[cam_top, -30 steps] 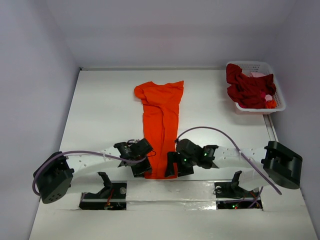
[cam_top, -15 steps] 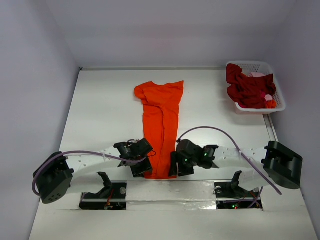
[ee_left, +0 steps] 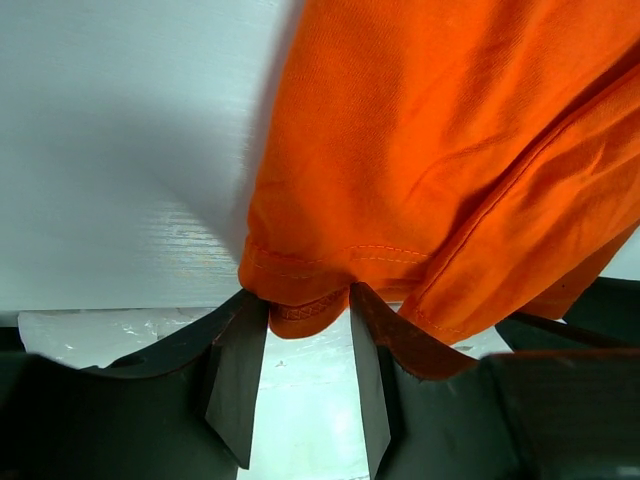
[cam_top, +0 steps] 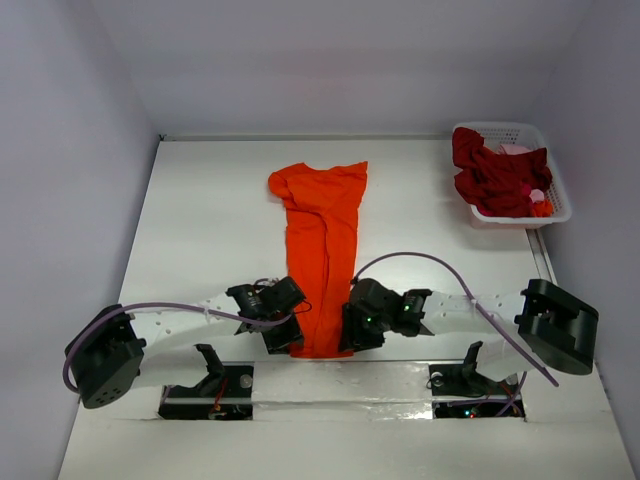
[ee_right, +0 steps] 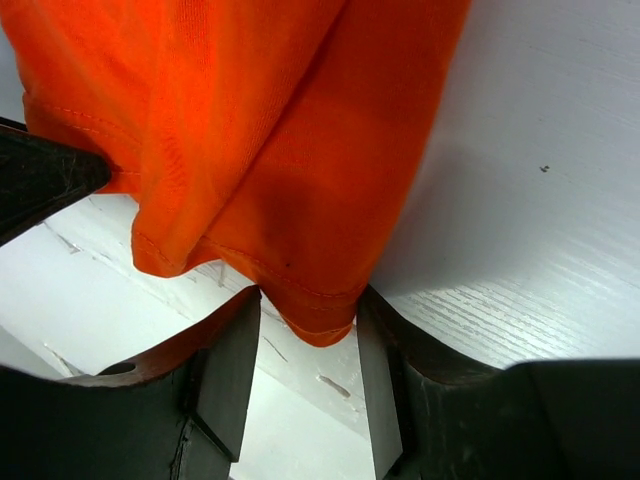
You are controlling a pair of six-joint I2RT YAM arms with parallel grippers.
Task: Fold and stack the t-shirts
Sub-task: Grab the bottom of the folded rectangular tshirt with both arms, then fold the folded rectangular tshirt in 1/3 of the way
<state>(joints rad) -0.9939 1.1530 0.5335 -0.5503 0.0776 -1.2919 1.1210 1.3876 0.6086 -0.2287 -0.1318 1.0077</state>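
Note:
An orange t-shirt [cam_top: 322, 240] lies folded into a long narrow strip from the table's middle back to its near edge. My left gripper [cam_top: 285, 340] is at the strip's near left corner. In the left wrist view the hem [ee_left: 310, 305] lies between the parted tips of that gripper [ee_left: 308, 310]. My right gripper [cam_top: 352, 338] is at the near right corner. There the hem corner [ee_right: 315, 315] fills the gap between the tips of the right gripper [ee_right: 308, 310]. Dark red t-shirts [cam_top: 495, 175] and a pinkish one [cam_top: 515, 150] lie heaped in the basket.
A white lattice basket [cam_top: 505, 128] stands at the far right corner of the white table [cam_top: 210, 230]. Grey walls close in the table on the left, back and right. Both arms reach inward low along the near edge.
My right gripper has slid slightly left onto the shirt's near right corner and its fingers have closed in on the hem. The left gripper has stayed at its corner.

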